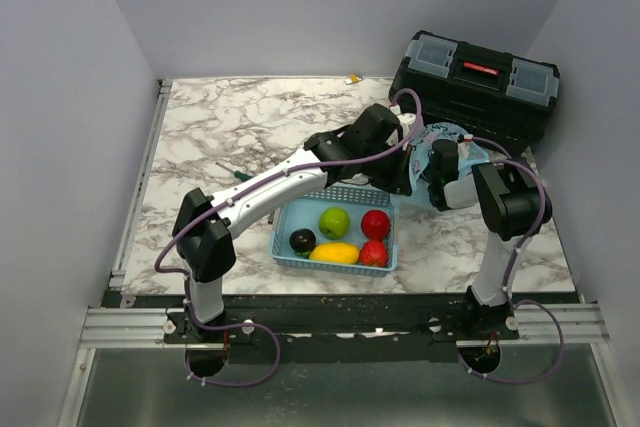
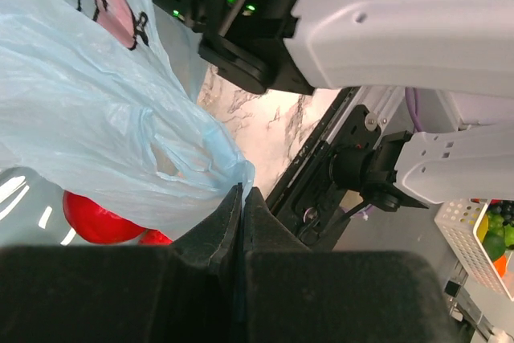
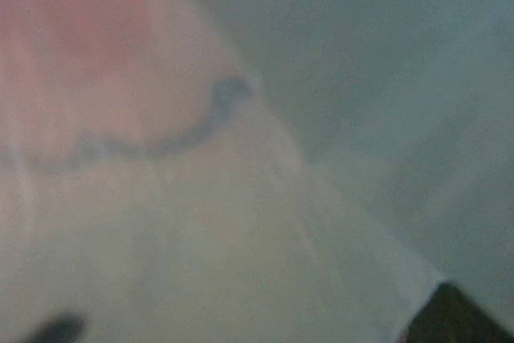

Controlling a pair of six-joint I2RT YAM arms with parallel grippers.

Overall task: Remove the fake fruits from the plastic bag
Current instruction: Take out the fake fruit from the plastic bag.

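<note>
The light-blue plastic bag [image 1: 443, 142] is held up between my two grippers at the right back of the table. In the left wrist view the bag [image 2: 104, 110] shows its pink cartoon print. My left gripper [image 2: 241, 196] is shut on the bag's lower edge; from above it [image 1: 403, 179] is at the bag's left side. My right gripper [image 1: 437, 175] is pushed into the bag, and its view shows only blurred film [image 3: 201, 198]. The green apple [image 1: 334, 221], red apple [image 1: 376, 223], yellow fruit [image 1: 335, 252] and strawberry [image 1: 373, 253] lie in the basket. The grape bunch is out of view.
The light-blue latticed basket [image 1: 290, 215] stands at the front centre, with a dark plum [image 1: 302, 240] in it. A black toolbox [image 1: 478, 79] stands at the back right, just behind the bag. Red fruit [image 2: 96, 218] shows below the bag's edge.
</note>
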